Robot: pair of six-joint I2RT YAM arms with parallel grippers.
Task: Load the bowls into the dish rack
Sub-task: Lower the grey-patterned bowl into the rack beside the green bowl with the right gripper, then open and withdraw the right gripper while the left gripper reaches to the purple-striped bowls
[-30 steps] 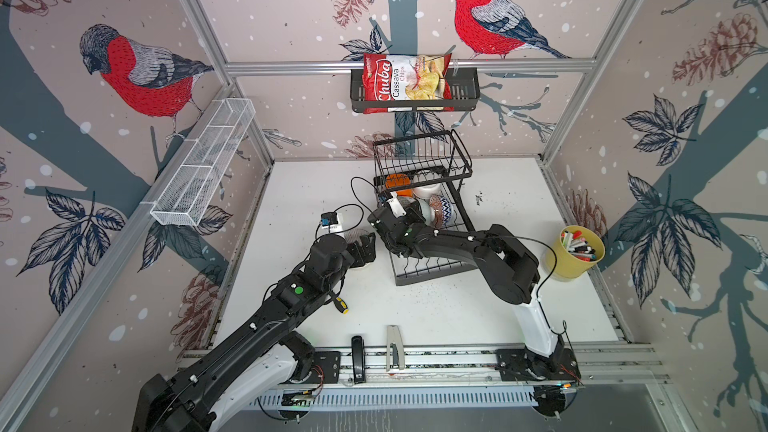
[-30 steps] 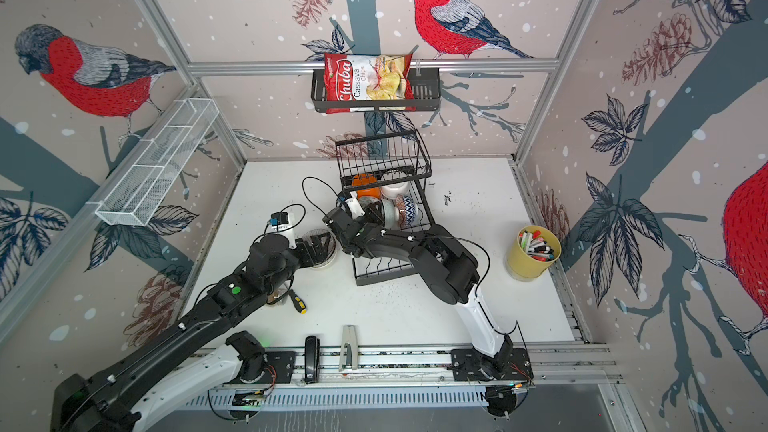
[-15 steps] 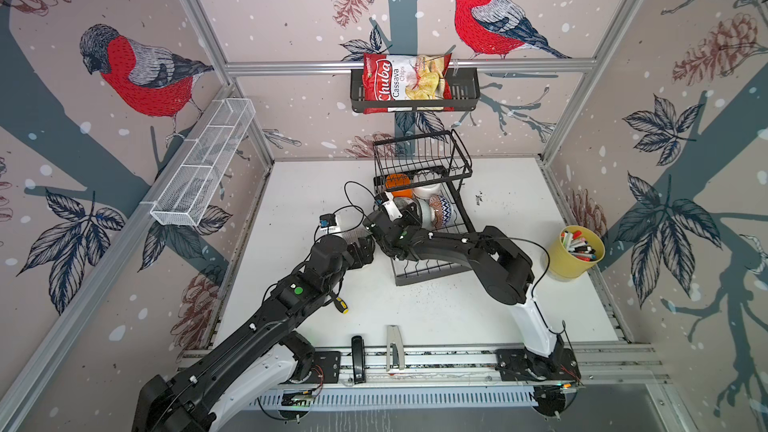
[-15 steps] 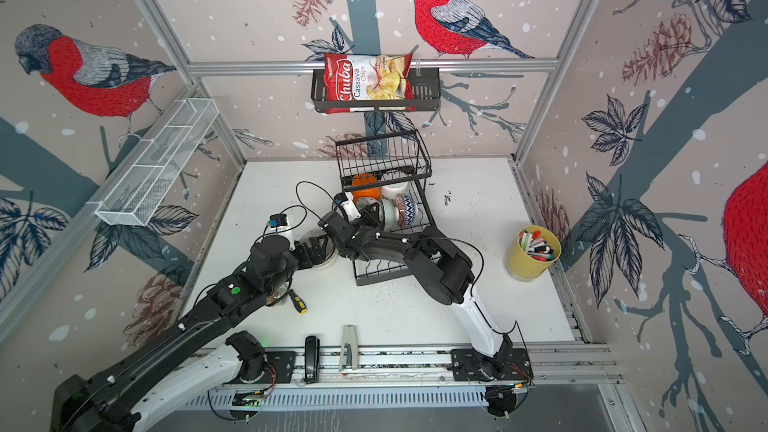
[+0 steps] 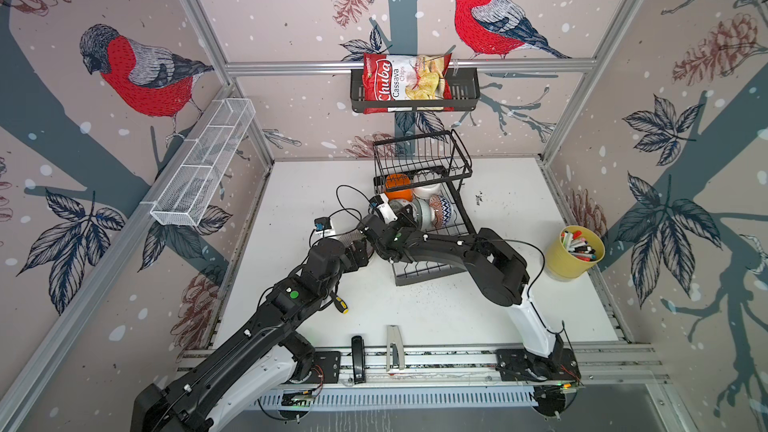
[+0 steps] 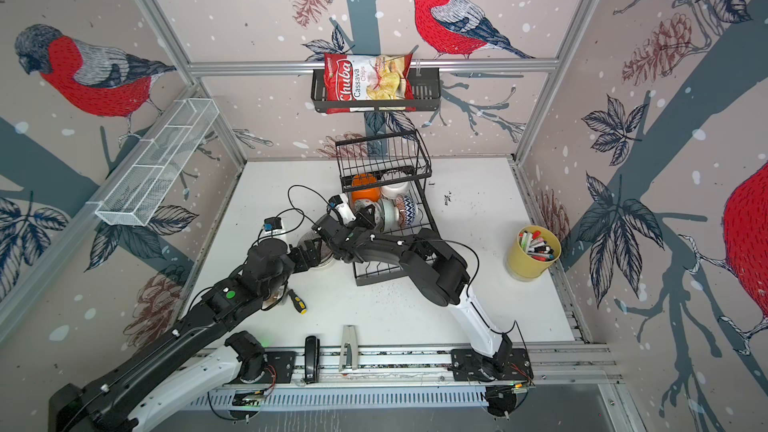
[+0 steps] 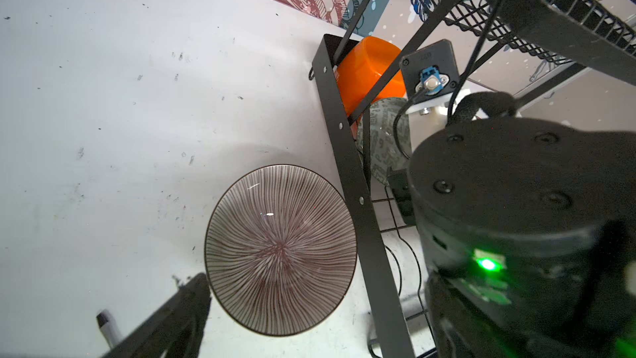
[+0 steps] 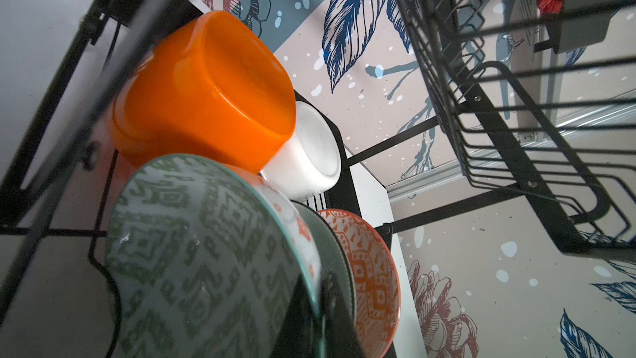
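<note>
The black wire dish rack (image 5: 432,276) stands mid-table with several bowls on edge in its lower tray: plain orange (image 8: 206,98), white (image 8: 309,153), orange-patterned (image 8: 364,270), blue zigzag (image 5: 444,207). My right gripper (image 8: 321,304) reaches into the tray and is shut on the rim of the pale green patterned bowl (image 8: 199,253). A mauve-striped bowl (image 7: 280,249) sits upright on the table against the rack's side rail (image 7: 351,167). My left gripper (image 5: 358,249) hovers just above it, open, with one finger (image 7: 172,318) showing beside the bowl.
The right arm's wrist (image 7: 516,201) is close beside the left gripper. A yellow cup of markers (image 5: 575,251) stands at the right. A screwdriver (image 5: 340,305) and two staplers (image 5: 357,355) lie near the front edge. A chips basket (image 5: 415,85) and white mesh shelf (image 5: 203,168) hang on the walls.
The right arm has shifted slightly left, still gripping the pale green bowl inside the rack. The left arm has barely moved.
</note>
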